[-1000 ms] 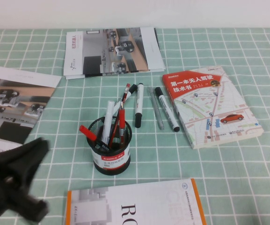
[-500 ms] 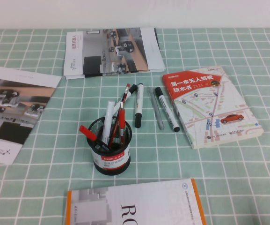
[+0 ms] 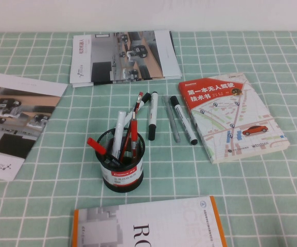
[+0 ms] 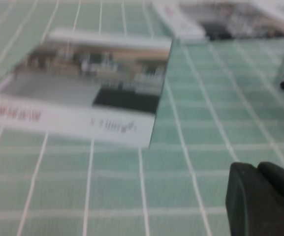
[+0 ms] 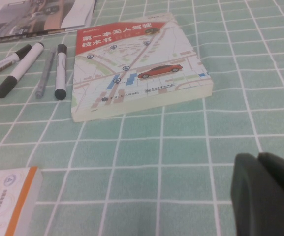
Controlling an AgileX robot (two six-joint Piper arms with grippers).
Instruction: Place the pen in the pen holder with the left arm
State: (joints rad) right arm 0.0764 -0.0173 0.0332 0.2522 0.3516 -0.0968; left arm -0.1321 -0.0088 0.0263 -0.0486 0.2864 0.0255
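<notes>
1. Green checked cloth [image 3: 272, 195] covers the table, and neither arm shows in the high view.
2. At the far left a brochure [image 3: 14, 121] lies flat; the left wrist view shows the same brochure [image 4: 82, 88] close below that camera.
3. Left gripper [image 4: 262, 199] appears only in its own wrist view, as a dark blurred mass low over the cloth near that brochure, its fingers pressed together with nothing between them.
4. At the back, left of centre, a second brochure [image 3: 125, 55] lies flat.
5. Black mesh pen holder [image 3: 120, 160] stands upright in the middle of the table, its red-and-white label band near the base.
6. Inside it the pen [image 3: 134, 135] leans almost upright among white markers, with a red-capped marker [image 3: 98, 146] slanting out over the rim on the robot's left.
7. Just behind and to the right of the holder, four more pens lie on the cloth: three black-capped markers [image 3: 152, 122] and a thin grey pen [image 3: 172, 122] among them.
8. Right of these a paperback [image 3: 230, 116] with a red title band and a map cover lies flat.
9. At the near edge an orange-edged booklet [image 3: 148, 224] lies flat.
10. Right gripper [image 5: 267, 194] hangs low over bare cloth near the paperback's corner, fingers closed and empty.
</notes>
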